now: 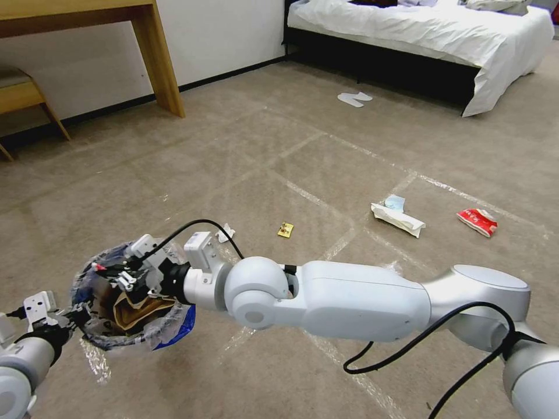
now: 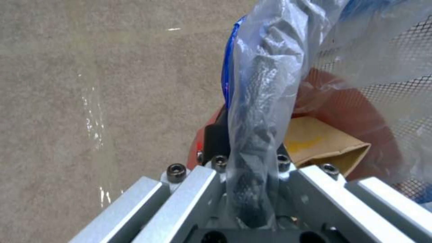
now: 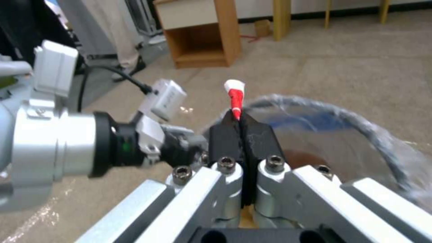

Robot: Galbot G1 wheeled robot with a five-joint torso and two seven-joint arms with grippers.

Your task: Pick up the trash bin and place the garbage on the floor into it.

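The trash bin [image 1: 99,337], a red-bottomed mesh basket lined with a crinkly clear bag, hangs low on the left. My left gripper [image 1: 73,314] is shut on its near rim; the left wrist view shows that gripper [image 2: 249,148] pinching rim and bag. A brown paper bag [image 1: 137,308] lies inside the bin [image 2: 360,111]. My right gripper [image 1: 113,272] hovers over the bin's mouth, shut on a red wrapper strip [image 3: 235,98]. More garbage lies on the carpet: a tissue [image 1: 225,234], a yellow wrapper [image 1: 285,230], a white packet [image 1: 399,218], a blue mask [image 1: 396,202] and a red-white packet [image 1: 477,221].
A wooden desk leg [image 1: 160,58] and a chair [image 1: 23,99] stand at the back left by the wall. A bed [image 1: 431,35] with white sheets fills the back right, with white slippers [image 1: 354,99] in front of it. Tape lines cross the open carpet.
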